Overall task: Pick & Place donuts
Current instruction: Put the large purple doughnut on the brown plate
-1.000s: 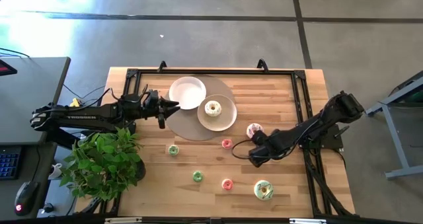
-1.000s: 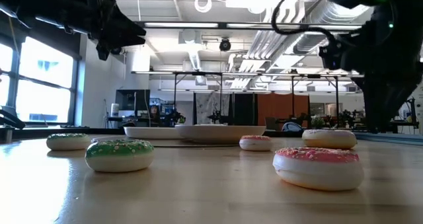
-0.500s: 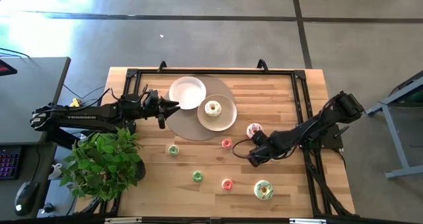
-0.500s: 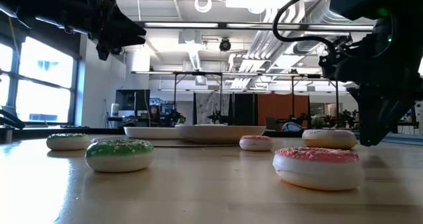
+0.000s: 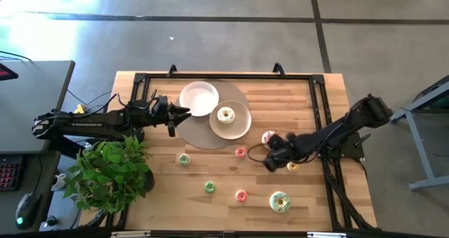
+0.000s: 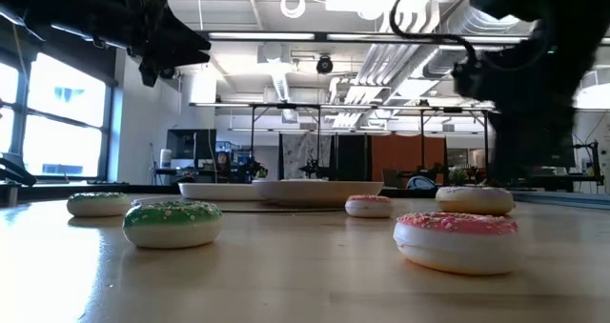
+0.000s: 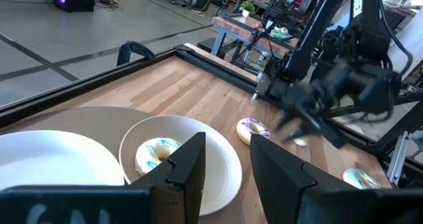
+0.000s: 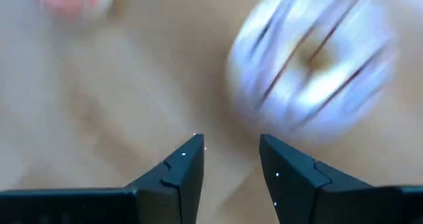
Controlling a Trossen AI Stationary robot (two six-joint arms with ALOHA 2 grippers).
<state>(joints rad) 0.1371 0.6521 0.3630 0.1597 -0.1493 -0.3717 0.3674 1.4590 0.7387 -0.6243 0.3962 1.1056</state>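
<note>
White-frosted donut (image 8: pixel 310 69) blurred beyond right hand (image 8: pixel 231 159), its fingers parted and empty; left hand (image 7: pixel 228 174) likewise apart.

No text, label, brand or number can be read anywhere; a pale marking runs along the left arm (image 5: pixel 91 123) at the frame's left, too small to make out.

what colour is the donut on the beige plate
White frosting with blue-green streaks; the donut on the beige plate shows best in the left wrist view.
</note>
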